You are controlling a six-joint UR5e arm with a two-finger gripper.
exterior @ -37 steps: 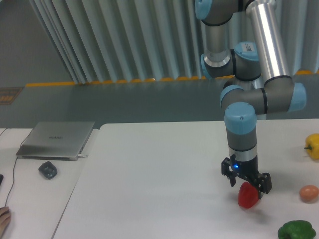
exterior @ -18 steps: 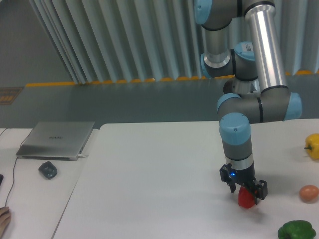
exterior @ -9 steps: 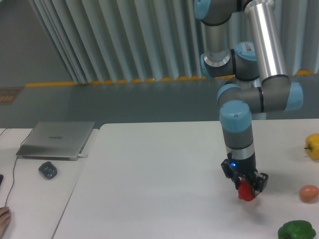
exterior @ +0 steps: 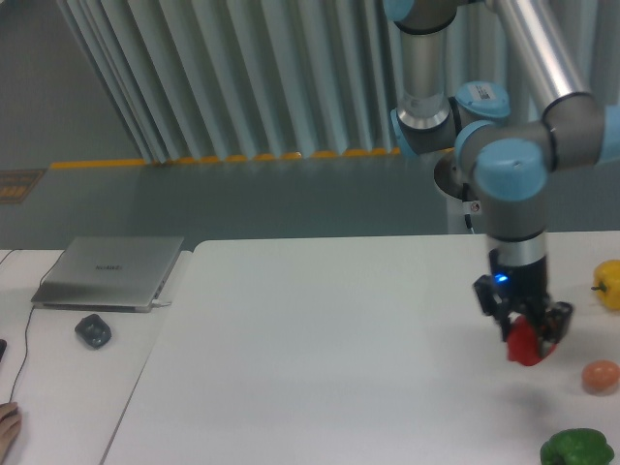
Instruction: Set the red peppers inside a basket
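On the far left, the laptop [exterior: 108,271] and the mouse [exterior: 93,331] lay on the side table exactly where they had been, so nothing over there mattered to my work. The broad middle of the desk [exterior: 320,349] carried nothing I needed either.

The change was all on the right. A moment earlier my end effector [exterior: 524,335] had been down at the desk surface, closing around the red pepper [exterior: 524,344] nearer the front edge. Now I had lifted it and swung it to the right and a little farther back, and the pepper had come with me: it hung clamped between my fingers, clear of the desk, with a faint shadow showing below it. My fingers were closed only as far as the pepper's width allowed, one on each side of it.

To the right of my load, the egg [exterior: 600,375] sat near the edge, the green pepper [exterior: 578,449] lay at the front corner, and the yellow pepper [exterior: 608,283] rested farther back, all untouched.

I judged that the pick had succeeded and that I was now in the carrying step. No basket showed anywhere in view, so I could not tell how far I had left to travel; I supposed it lay off to the right.
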